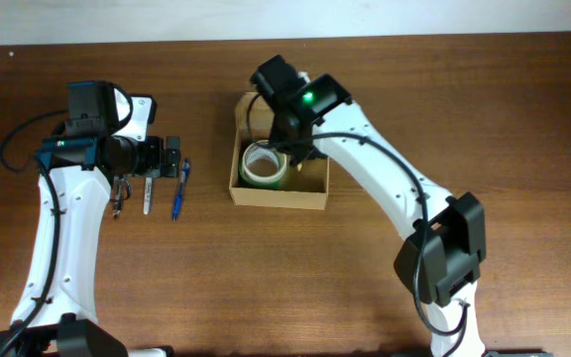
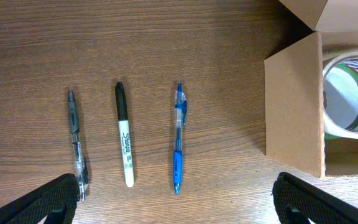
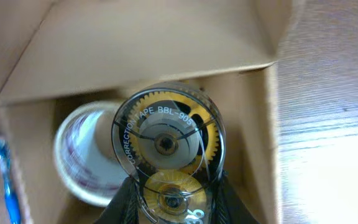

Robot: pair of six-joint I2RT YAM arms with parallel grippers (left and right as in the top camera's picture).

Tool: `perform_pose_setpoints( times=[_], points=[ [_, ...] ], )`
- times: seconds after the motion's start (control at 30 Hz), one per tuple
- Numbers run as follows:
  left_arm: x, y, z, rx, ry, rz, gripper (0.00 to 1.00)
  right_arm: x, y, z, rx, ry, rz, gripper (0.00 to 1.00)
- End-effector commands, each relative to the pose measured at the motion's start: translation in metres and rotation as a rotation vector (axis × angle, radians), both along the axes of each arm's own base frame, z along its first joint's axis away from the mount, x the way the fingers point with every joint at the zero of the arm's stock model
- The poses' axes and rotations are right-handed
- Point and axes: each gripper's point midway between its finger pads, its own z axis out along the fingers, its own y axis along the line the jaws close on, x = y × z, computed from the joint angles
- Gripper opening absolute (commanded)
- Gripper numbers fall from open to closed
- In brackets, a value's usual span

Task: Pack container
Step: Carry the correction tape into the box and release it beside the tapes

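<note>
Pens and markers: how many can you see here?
3, side by side left of the cardboard box: a clear gray pen, a black Sharpie marker, and a blue pen nearest the box. Others may hide inside the box.

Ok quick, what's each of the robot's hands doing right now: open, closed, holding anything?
Left gripper: open, holding nothing.
Right gripper: shut on a correction tape dispenser, over the cardboard box.

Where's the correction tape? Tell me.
In the right wrist view, the correction tape is clamped in the right tool over the open container, beside the tape roll inside it.
</note>
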Motion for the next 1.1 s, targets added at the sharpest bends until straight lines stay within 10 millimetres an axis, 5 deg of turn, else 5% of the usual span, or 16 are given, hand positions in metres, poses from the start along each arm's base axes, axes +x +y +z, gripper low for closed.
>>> perform_pose_setpoints(
  times=[0.0,0.77,1.07],
  points=[
    [0.004,0.002,0.006,0.007,-0.016,-0.007,0.99,0.005,-0.026,-0.012,-0.026,0.02,-0.113,0.04],
    [0.004,0.002,0.006,0.007,-0.016,-0.007,0.99,-0.015,-0.023,-0.06,-0.004,0.124,-0.097,0.04],
    [0.004,0.002,0.006,0.007,-0.016,-0.007,0.99,0.001,-0.004,-0.052,0.048,0.057,0.061,0.34]
  ],
)
